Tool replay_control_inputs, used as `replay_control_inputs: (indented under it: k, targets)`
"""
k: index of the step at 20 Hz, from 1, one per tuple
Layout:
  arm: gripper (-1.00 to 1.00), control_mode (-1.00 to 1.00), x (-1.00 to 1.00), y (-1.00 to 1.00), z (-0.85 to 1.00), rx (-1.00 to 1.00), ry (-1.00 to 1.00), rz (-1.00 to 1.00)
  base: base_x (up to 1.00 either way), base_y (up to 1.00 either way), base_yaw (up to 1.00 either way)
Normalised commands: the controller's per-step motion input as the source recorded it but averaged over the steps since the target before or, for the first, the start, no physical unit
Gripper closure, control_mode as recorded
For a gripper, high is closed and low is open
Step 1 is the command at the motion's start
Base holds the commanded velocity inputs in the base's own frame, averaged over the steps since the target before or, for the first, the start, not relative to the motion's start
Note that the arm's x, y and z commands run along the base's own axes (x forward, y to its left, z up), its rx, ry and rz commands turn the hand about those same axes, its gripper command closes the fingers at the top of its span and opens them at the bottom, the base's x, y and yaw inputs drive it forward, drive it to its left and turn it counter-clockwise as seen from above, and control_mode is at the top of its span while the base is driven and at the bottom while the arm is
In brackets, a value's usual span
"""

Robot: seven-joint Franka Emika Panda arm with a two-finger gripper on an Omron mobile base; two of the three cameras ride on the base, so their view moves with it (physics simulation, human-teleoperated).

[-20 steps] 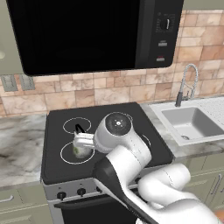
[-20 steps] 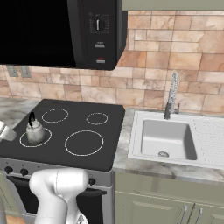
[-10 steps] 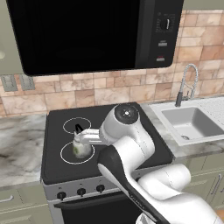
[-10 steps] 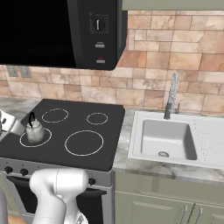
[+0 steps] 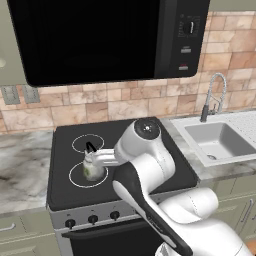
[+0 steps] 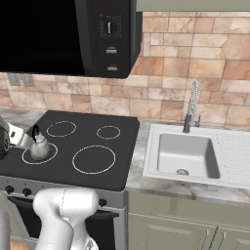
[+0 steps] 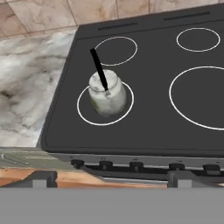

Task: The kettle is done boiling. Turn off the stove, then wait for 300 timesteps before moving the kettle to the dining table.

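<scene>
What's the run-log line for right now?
kettle: on front-left burner of stove, upright | gripper: open, empty, above stove's front edge | knobs: untouched

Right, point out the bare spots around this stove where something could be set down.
Free: the marble counter left of the stove, the large front burner and both rear burners. Taken: the front-left burner, under the kettle. The sink borders the stove's right side.
</scene>
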Motion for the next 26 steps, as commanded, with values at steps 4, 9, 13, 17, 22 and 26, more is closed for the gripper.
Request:
replay_control_inputs:
  k: [4, 9, 13, 17, 22, 26]
  targets:
    - [-1.0, -1.0, 0.12, 0.0, -0.18, 0.0, 0.0, 0.1, 0.0, 0.0, 0.0]
    - [-1.0, -1.0, 0.01, 0.0, -0.01, -0.01, 0.0, 0.02, 0.0, 0.0, 0.0]
    - [-1.0, -1.0, 0.03, 0.0, 0.0, 0.0, 0.0, 0.0, 0.0, 0.0, 0.0]
    - [-1.0, -1.0, 0.03, 0.0, 0.0, 0.0, 0.0, 0.0, 0.0, 0.0, 0.0]
    - [-1.0, -1.0, 0.04, 0.0, 0.0, 0.0, 0.0, 0.0, 0.0, 0.0, 0.0]
    - [-1.0, -1.0, 0.02, 0.0, 0.0, 0.0, 0.0, 0.0, 0.0, 0.0, 0.0]
